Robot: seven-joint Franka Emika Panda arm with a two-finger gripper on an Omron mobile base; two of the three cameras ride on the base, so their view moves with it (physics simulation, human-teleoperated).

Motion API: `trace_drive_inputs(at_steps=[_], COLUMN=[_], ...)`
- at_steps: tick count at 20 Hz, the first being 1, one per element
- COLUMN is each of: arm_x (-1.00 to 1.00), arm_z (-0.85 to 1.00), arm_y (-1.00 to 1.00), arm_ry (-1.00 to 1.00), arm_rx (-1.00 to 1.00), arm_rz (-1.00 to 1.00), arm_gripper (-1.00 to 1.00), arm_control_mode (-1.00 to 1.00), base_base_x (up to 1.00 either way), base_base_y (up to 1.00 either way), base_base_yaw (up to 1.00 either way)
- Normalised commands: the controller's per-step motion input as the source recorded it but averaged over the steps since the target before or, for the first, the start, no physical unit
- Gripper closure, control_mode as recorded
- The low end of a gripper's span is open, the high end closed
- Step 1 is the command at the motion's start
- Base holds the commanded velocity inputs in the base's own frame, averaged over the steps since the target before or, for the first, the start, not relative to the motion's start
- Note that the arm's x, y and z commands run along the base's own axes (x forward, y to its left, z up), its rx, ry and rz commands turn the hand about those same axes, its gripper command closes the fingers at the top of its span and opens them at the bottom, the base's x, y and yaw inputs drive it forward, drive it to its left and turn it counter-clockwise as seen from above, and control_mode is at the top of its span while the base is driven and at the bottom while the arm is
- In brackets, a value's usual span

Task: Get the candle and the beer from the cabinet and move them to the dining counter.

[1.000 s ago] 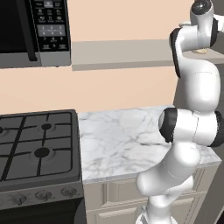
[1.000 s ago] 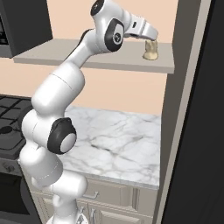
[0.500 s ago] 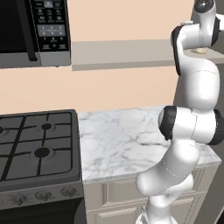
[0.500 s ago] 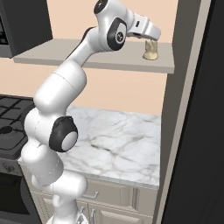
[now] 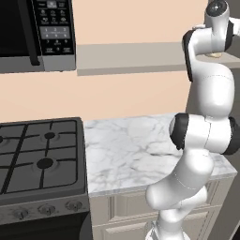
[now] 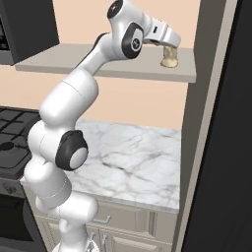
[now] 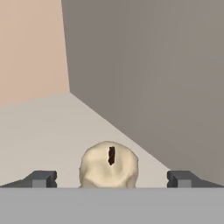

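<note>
End effector (image 7: 111,179) sits nearest in the hand view, w/ its two small dark fingertips (image 7: 41,179) spread wide apart, one each side of the tiny cream-beige lumpy candle (image 7: 109,166); nothing is clamped yet, and the tips don't appear to touch the wax. Candle stands centred btwn them, dark wick slot facing the camera, so the hand looks lined up for a straddling pinch, prob. the reason for the full spread. From the right base view, the candle (image 6: 170,57) stands upright on the long flat plain grey shelf board of the cabinet (image 6: 118,68), near its right end, just beside the tall grey side panel (image 6: 206,98); the end effector (image 6: 170,43) reaches in over the shelf from the front, tilted down toward it. My read: step in hand is the candle pick, early in the task, neither item moved yet. Next move likely needs a short reach in, then a gentle close, as a squat lumpy shape could tip or slip. Further down and away, white grey-veined marble tabletop (image 5: 140,145) lies beside the black gas stove (image 5: 40,154), w/ the microwave (image 5: 37,33) hung above at far left.
</note>
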Motion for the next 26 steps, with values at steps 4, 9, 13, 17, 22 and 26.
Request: trace_drive_inputs(at_steps=[4, 9, 13, 17, 22, 26], arm_x=[0.14, 0.11, 0.11, 0.07, 0.01, 0.00], arm_z=[-0.11, -0.17, -0.19, -0.08, 0.00, 0.00], arm_y=[0.00, -0.06, -0.19, -0.15, -0.01, 0.00], arm_ry=[0.00, 0.00, 0.00, 0.00, 0.00, 0.00], arm_rx=[0.00, 0.00, 0.00, 0.00, 0.00, 0.00], arm_rz=[0.00, 0.00, 0.00, 0.00, 0.00, 0.00], arm_gripper=[-1.00, -1.00, -1.00, -1.00, 1.00, 1.00], arm_control_mode=[-1.00, -1.00, -1.00, -1.00, -1.00, -1.00], base_base_x=[0.00, 0.00, 0.00, 0.00, 0.00, 0.00], base_base_y=[0.00, 0.00, 0.00, 0.00, 0.00, 0.00], base_base_yaw=[0.00, 0.00, 0.00, 0.00, 0.00, 0.00])
